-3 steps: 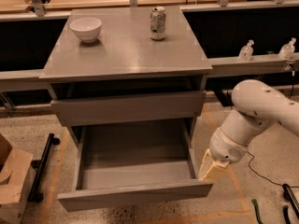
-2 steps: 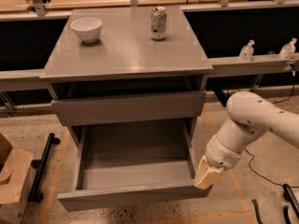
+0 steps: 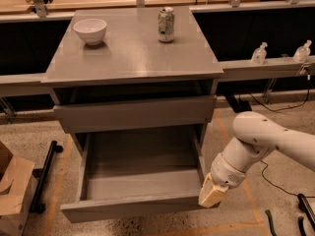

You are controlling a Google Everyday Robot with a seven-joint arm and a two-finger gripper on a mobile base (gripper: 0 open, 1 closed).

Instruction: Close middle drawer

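Observation:
The middle drawer of the grey cabinet is pulled far out, showing its bare grey inside. Its plain flat front faces me at the bottom of the view. Above it, the taller-fronted drawer stands slightly out from the cabinet. The lowest drawer is hidden. My gripper is at the right front corner of the middle drawer, against or just beside the end of its front. Its tan fingers are together and hold nothing. The white arm reaches in from the right.
A white bowl and a drink can stand on the cabinet top. A cardboard box and a black bar are on the floor to the left. Cables lie on the floor to the right.
My gripper has moved down and to the left, closer to the right front corner of the middle drawer. The drawer has not visibly moved.

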